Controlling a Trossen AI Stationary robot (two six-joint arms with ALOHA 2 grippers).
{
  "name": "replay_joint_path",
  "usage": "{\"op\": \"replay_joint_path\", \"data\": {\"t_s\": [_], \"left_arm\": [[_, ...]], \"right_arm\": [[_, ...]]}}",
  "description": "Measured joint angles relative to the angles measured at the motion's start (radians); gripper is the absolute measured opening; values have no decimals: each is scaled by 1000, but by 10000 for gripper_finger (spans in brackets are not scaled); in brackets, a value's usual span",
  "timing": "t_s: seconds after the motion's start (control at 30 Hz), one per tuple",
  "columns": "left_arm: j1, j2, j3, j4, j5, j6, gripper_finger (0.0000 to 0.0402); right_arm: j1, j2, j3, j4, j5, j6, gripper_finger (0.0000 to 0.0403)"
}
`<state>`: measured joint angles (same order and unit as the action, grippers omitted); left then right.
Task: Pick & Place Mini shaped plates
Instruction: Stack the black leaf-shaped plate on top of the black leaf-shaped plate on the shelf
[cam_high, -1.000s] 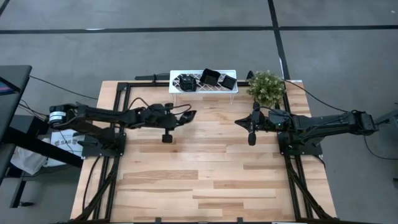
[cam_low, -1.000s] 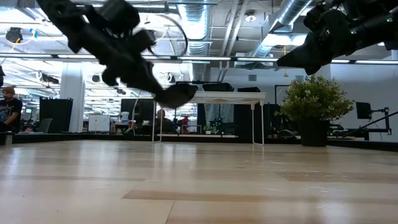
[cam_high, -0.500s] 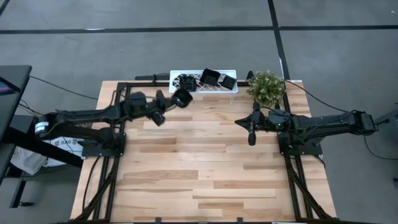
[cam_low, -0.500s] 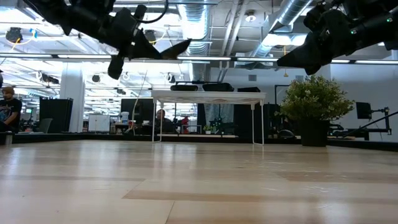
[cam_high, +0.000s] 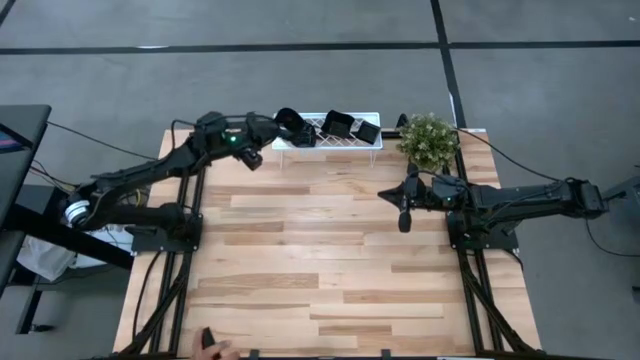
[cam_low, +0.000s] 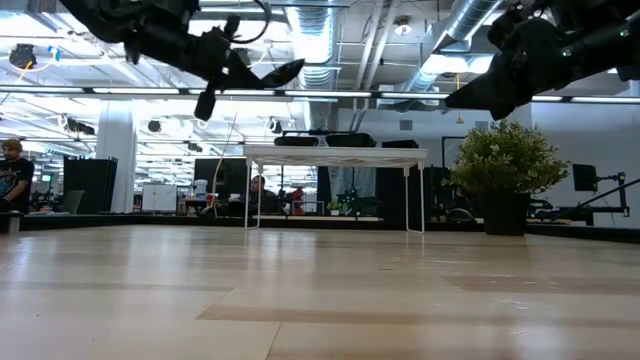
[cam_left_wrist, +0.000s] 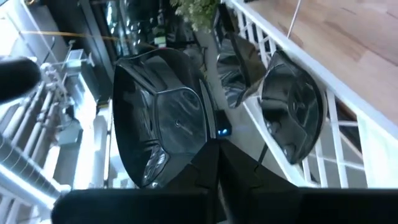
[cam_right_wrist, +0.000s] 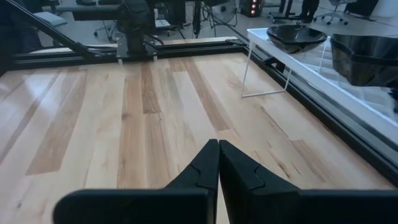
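While your left pincer (cam_high: 283, 122) pinches a glossy plate (cam_left_wrist: 165, 118) by its rim over the rack (cam_high: 345, 142) at 12 o'clock, expect it stiff, slippery, chippable; right pincer (cam_high: 404, 215) waits closed, empty.

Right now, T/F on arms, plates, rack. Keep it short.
1. The left gripper is shut on a black plate. True.
2. That plate lies on the tabletop. False: it is held up at the white rack.
3. The right gripper holds a plate. False: shut, empty, over bare wood.
4. Other black plates sit on the rack. True.
5. The potted plant stands at the table's near edge. False: far edge, beside the rack.
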<state>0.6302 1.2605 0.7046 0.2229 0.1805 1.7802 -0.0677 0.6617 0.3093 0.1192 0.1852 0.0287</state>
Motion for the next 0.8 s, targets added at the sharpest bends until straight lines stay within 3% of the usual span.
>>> {"op": "replay_joint_path", "data": {"t_s": [0.37,0.8], "left_arm": [[67,192,98,-10,59,120,9],[84,206,99,-140,81,121,9]], "right_arm": [[-51,0,0,-4,0,-2,6],[-99,0,0,-38,-1,-2,6]]}}
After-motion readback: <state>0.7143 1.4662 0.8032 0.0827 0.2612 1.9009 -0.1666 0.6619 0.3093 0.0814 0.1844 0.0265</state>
